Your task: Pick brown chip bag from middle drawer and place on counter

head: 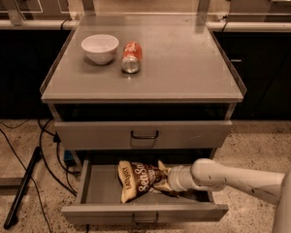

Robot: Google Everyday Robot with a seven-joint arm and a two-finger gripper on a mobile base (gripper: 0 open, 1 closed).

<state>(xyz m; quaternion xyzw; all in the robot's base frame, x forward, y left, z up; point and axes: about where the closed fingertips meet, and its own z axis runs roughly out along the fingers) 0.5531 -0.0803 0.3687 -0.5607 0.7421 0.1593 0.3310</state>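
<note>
Chip bag (140, 178) brown-cream, white lettering; drawer (101, 194), counter (184, 62) grey; can (131, 57) orange; gripper (170, 179) at bag, seemingly cream.

Dim, warm light is being cast from above; soft glare is being thrown off the tabletop (184, 57), and the drawer (99, 193) is being shadowed behind the jaws inside it.

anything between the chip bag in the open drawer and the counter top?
Nothing covers the brown chip bag in the middle drawer; the gripper is at its right end. On the way up it must clear the drawer front above and the counter lip. White bowl and orange can sit left rear.
</note>
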